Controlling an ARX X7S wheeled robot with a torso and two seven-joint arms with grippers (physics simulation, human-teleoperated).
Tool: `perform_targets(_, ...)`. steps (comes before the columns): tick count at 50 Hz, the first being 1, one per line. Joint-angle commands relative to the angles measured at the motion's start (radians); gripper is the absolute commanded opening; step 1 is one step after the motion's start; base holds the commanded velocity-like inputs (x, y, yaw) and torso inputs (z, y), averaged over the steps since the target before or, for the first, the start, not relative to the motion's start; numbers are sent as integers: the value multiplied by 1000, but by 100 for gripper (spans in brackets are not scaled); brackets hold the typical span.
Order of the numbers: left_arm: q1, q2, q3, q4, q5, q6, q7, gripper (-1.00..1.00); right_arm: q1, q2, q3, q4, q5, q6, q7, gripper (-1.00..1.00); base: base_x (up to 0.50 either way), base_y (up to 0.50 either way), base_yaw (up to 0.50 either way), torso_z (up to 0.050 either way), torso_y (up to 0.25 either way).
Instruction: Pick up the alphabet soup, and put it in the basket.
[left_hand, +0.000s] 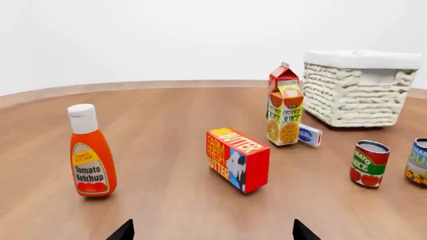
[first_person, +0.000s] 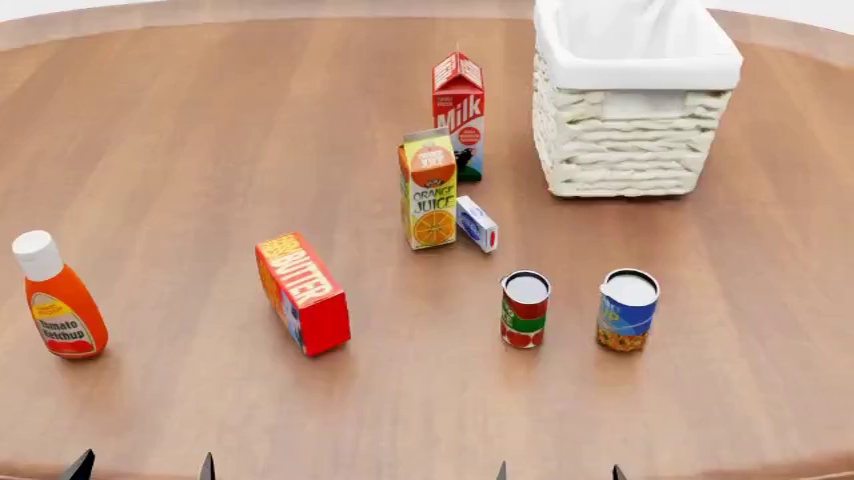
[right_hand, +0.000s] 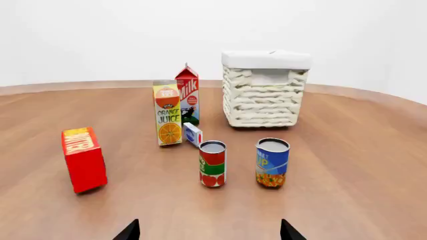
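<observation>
The alphabet soup (first_person: 627, 310) is a small blue-labelled can standing upright on the wooden table, right of a red-and-green can (first_person: 525, 309); the same alphabet soup (right_hand: 272, 163) shows in the right wrist view and at the edge as alphabet soup (left_hand: 418, 162) in the left wrist view. The basket (first_person: 635, 140), cream wicker with a white liner, stands behind the cans at the back right, also basket (right_hand: 265, 95) and basket (left_hand: 355, 92). My left gripper (first_person: 142, 468) and right gripper (first_person: 558, 472) sit at the near table edge, both open and empty, well short of the cans.
An orange juice carton (first_person: 429, 189), a milk carton (first_person: 458, 115) and a small white-blue box (first_person: 477, 223) stand mid-table. A red butter box (first_person: 303, 293) lies left of centre. A ketchup bottle (first_person: 58, 298) stands at the far left.
</observation>
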Motion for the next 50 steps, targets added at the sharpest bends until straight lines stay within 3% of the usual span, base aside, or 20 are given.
perform_targets(1, 2, -16, 19, 3, -14, 0, -19, 100, 0, 16, -18, -2, 21, -2, 16, 100, 0, 0, 0, 0, 0)
perform_targets(14, 4, -52, 61, 3, -40, 23, -63, 100, -11, 49, -49, -20, 64, -37, 62, 100, 0, 0, 0, 0, 0)
perform_targets(24, 44, -67, 67, 55, -60, 119, -90, 100, -75, 65, -42, -98, 104, -195, 83, 100, 0, 0, 0, 0, 0)
perform_targets(50, 112, -100, 47, 122, -130, 324, -140, 100, -112, 115, 5, -178, 207, -230, 144, 100, 0, 0, 0, 0, 0)
